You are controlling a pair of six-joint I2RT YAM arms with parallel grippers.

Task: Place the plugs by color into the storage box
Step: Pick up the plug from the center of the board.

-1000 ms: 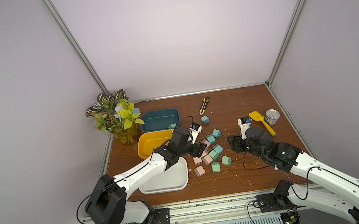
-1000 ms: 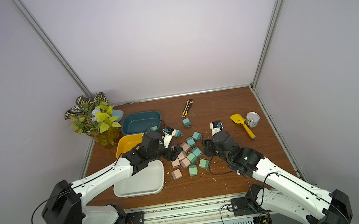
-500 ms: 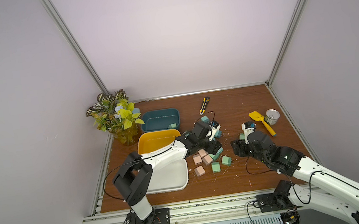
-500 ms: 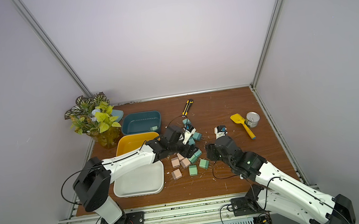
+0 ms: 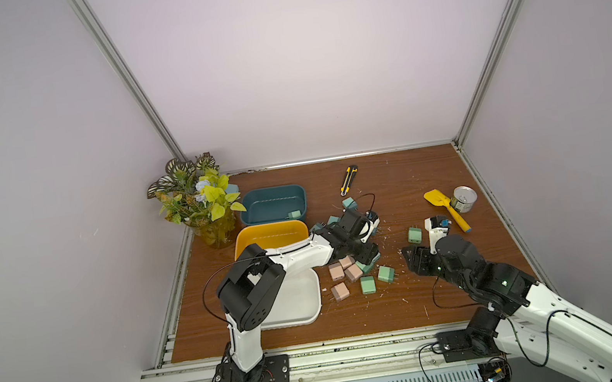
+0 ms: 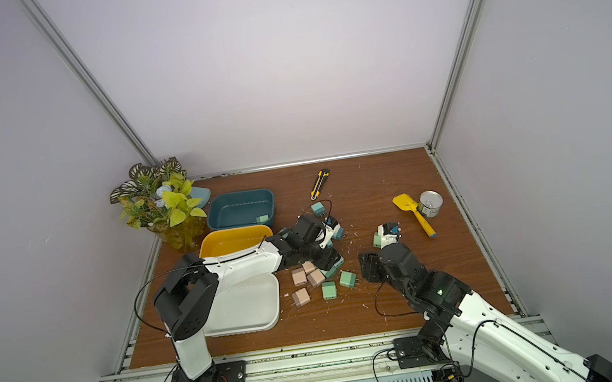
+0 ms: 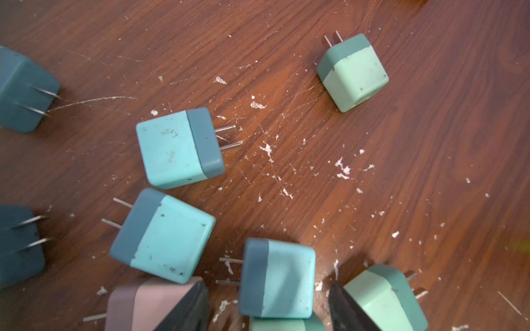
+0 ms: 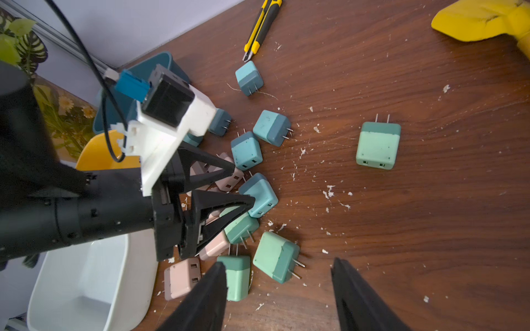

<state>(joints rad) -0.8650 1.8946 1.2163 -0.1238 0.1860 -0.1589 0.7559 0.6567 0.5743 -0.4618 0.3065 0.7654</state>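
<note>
Since a second ago, my left gripper point(image 8: 244, 182) has come down and moved further right among the plugs point(image 5: 353, 272) clustered just beside the white tray. Its jaws stand apart astride a teal-blue plug point(image 7: 276, 278), not clamping it. My right gripper point(image 8: 278, 261) hovers beyond the plugs from the tray, its jaws apart and empty.

I see plant point(image 5: 196, 199) in back left corner; utility knife point(image 5: 348, 180) near back; yellow scoop point(image 5: 440, 201) just beside tin can point(image 5: 465, 199).
</note>
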